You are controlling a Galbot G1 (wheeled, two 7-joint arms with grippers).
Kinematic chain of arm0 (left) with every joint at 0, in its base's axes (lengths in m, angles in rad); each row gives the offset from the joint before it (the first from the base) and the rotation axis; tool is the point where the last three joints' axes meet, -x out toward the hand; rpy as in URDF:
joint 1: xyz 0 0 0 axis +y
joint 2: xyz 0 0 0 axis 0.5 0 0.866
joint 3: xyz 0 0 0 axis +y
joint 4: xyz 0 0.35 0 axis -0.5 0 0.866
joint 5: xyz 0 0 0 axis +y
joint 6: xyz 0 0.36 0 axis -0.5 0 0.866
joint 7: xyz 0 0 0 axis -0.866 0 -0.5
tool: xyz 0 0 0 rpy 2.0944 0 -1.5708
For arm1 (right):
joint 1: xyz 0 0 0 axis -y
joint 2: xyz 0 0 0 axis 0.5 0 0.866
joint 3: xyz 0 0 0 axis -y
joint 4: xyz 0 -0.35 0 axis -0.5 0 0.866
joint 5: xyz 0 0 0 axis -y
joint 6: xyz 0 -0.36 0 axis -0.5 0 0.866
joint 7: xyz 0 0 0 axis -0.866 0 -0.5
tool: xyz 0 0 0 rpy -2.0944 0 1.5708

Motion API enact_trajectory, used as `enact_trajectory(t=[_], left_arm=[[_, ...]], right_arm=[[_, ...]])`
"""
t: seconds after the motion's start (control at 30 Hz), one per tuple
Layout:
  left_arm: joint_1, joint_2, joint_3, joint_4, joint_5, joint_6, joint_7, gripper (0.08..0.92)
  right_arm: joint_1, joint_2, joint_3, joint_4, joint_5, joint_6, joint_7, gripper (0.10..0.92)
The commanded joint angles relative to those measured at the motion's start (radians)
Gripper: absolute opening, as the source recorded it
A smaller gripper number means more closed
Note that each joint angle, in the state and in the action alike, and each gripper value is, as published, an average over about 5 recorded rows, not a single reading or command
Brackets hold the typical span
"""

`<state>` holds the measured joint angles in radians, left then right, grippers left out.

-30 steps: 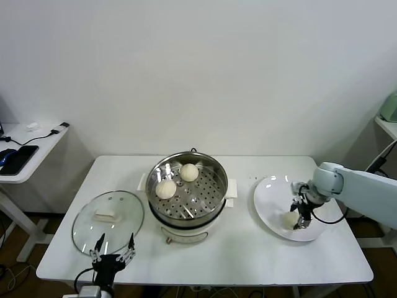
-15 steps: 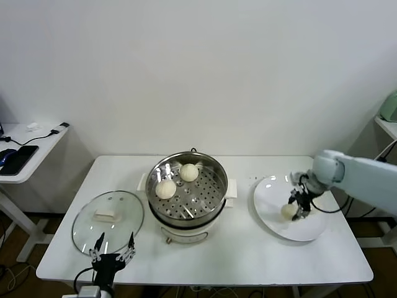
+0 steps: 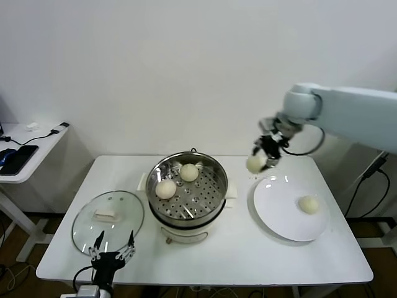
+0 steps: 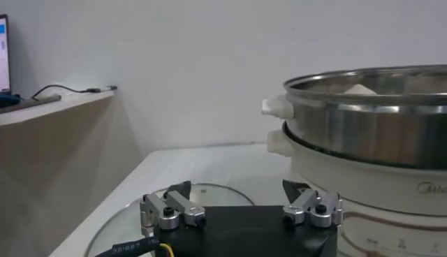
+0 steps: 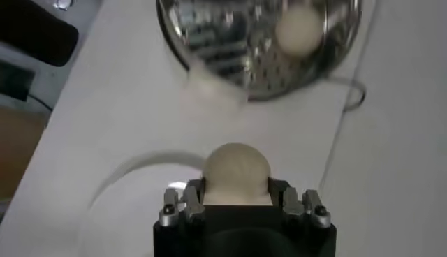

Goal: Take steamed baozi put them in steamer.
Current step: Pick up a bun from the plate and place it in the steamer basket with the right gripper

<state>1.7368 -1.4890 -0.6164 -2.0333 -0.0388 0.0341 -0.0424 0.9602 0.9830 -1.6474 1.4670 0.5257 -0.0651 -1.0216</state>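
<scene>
My right gripper (image 3: 260, 156) is shut on a cream-white baozi (image 3: 255, 163) and holds it in the air above the far left rim of the white plate (image 3: 273, 214); the wrist view shows the bun (image 5: 235, 172) between the fingers. A second baozi (image 3: 308, 204) lies on the plate's right side. Two baozi (image 3: 165, 189) (image 3: 189, 172) sit on the perforated tray of the shiny steamer (image 3: 214, 195), which also shows in the right wrist view (image 5: 230, 49) and the left wrist view (image 4: 377, 105). My left gripper (image 3: 112, 249) is open, parked at the table's front left.
A round glass lid (image 3: 87, 226) lies flat left of the steamer, just beyond my left gripper, and shows in the left wrist view (image 4: 126, 209). A side table with a phone (image 3: 17, 158) stands off the main table's left edge.
My right gripper has lifted one baozi off the plate and carried it up and left toward the steamer. A second baozi now shows on the plate. The left arm has not moved.
</scene>
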Motion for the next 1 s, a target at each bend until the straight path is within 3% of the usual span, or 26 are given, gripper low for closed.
enact_trajectory(t=[0.03, 0.17, 0.3, 1.0], left_arm=[[0.002, 0.001, -0.002, 0.001, 0.000, -0.001, 0.001, 0.823], [0.003, 0.003, -0.005, 0.003, 0.001, 0.000, 0.000, 0.823], [0.007, 0.004, -0.005, 0.002, 0.004, -0.001, 0.001, 0.823], [0.005, 0.006, -0.008, 0.014, 0.001, -0.009, -0.002, 0.823]], right_arm=[[0.032, 0.197, 0.057, 0.171, -0.088, 0.261, -0.007, 0.611], [-0.062, 0.247, 0.070, 0.157, -0.273, 0.383, -0.003, 0.611], [-0.144, 0.296, 0.089, 0.092, -0.362, 0.431, 0.027, 0.611], [-0.345, 0.428, 0.103, -0.191, -0.447, 0.476, 0.085, 0.611]])
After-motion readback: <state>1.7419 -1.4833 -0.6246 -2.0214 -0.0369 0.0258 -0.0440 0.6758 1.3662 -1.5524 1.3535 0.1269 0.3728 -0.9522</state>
